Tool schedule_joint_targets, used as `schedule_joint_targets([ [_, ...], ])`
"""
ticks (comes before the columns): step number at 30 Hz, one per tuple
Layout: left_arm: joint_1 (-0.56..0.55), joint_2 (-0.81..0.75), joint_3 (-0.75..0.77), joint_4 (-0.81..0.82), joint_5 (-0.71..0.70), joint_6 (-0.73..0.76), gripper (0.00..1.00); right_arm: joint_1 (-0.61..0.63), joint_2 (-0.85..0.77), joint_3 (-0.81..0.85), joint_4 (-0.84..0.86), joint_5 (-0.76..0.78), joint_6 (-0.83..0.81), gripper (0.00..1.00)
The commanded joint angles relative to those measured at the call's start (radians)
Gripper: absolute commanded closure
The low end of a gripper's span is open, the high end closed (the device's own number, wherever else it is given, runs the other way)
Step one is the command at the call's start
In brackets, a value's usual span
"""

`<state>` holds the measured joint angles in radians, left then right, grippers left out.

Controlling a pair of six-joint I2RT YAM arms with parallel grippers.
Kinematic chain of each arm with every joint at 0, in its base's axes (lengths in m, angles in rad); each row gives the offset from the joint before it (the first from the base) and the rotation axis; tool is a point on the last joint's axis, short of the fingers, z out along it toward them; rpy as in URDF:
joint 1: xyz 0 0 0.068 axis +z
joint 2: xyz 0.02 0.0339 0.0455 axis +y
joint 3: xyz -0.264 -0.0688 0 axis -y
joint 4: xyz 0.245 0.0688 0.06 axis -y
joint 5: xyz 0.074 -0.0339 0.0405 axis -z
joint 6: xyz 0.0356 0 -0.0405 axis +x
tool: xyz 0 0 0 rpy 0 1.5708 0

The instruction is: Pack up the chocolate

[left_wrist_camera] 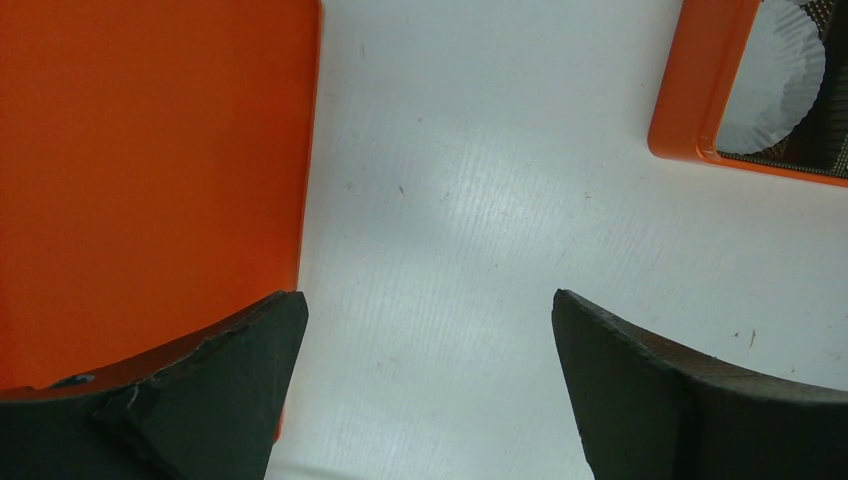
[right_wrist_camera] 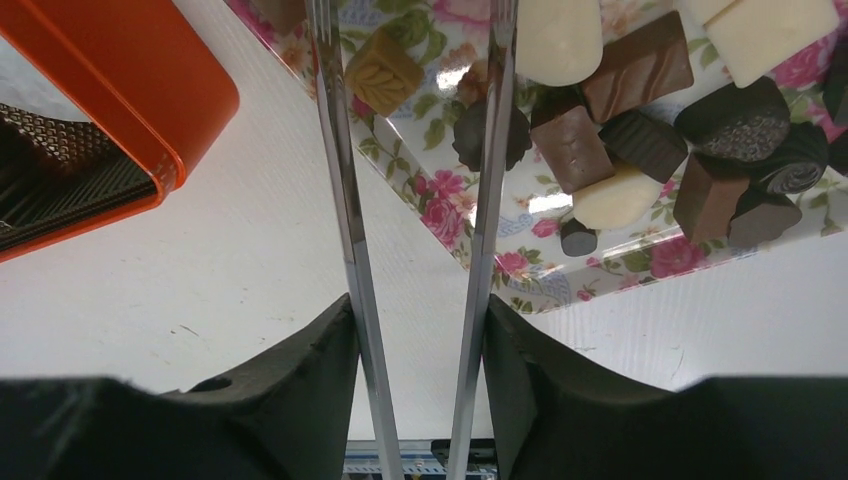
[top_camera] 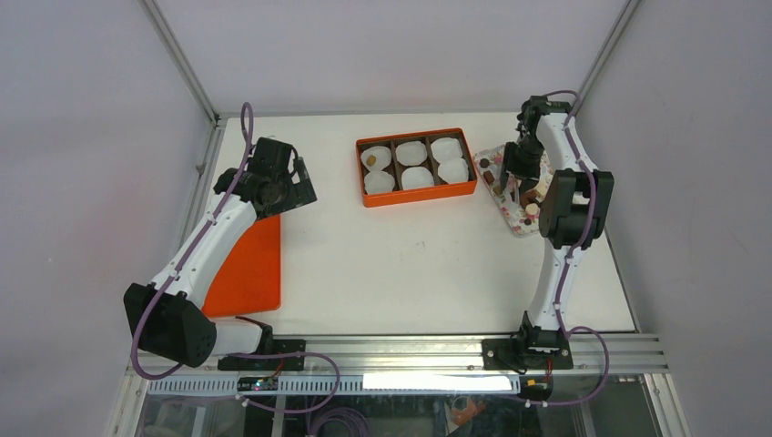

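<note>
The chocolate [right_wrist_camera: 640, 110], dark brown, tan and cream pieces, lies heaped on a floral tray [right_wrist_camera: 430, 190] at the table's right [top_camera: 521, 228]. My right gripper [right_wrist_camera: 420, 305] is shut on a pair of metal tongs [right_wrist_camera: 345, 200], whose two blades reach over the tray. A tan cube [right_wrist_camera: 383, 70] lies between the blades and a dark piece [right_wrist_camera: 465, 135] shows beside the right one; the tips are cut off at the top. An orange box [top_camera: 419, 197] holds white paper cups, one with a chocolate [top_camera: 371, 160]. My left gripper [left_wrist_camera: 428, 300] hangs open over bare table.
An orange lid [top_camera: 250, 269] lies flat on the left, under my left arm, its edge beside the left finger [left_wrist_camera: 150, 150]. The box's corner [right_wrist_camera: 150, 80] sits just left of the tongs. Frame posts and walls close in the table on both sides.
</note>
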<state>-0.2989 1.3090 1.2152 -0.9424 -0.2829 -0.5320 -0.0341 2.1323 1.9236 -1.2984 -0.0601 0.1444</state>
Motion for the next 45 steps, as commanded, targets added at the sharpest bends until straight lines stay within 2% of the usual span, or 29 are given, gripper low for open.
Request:
schedule_joint_targets([
  [1,0.010,0.001,0.037,0.033,-0.004,0.001,0.01,-0.002,0.015,0.078,-0.019,-0.015,-0.038,0.52],
  [7,0.010,0.001,0.040,0.034,-0.002,0.004,0.01,-0.001,0.050,0.109,-0.039,-0.002,-0.051,0.60],
  [10,0.010,-0.002,0.040,0.031,-0.008,0.009,0.01,-0.002,0.053,0.109,-0.038,0.014,-0.054,0.68],
  [17,0.010,-0.002,0.032,0.031,-0.004,0.005,0.01,-0.002,0.002,0.099,-0.039,0.041,-0.049,1.00],
  [29,0.011,-0.015,0.023,0.033,-0.002,-0.001,0.01,-0.003,-0.125,0.038,0.002,0.031,-0.030,1.00],
  [45,0.010,-0.032,0.016,0.031,-0.004,-0.003,0.01,-0.002,-0.195,0.003,0.006,0.019,-0.023,1.00],
])
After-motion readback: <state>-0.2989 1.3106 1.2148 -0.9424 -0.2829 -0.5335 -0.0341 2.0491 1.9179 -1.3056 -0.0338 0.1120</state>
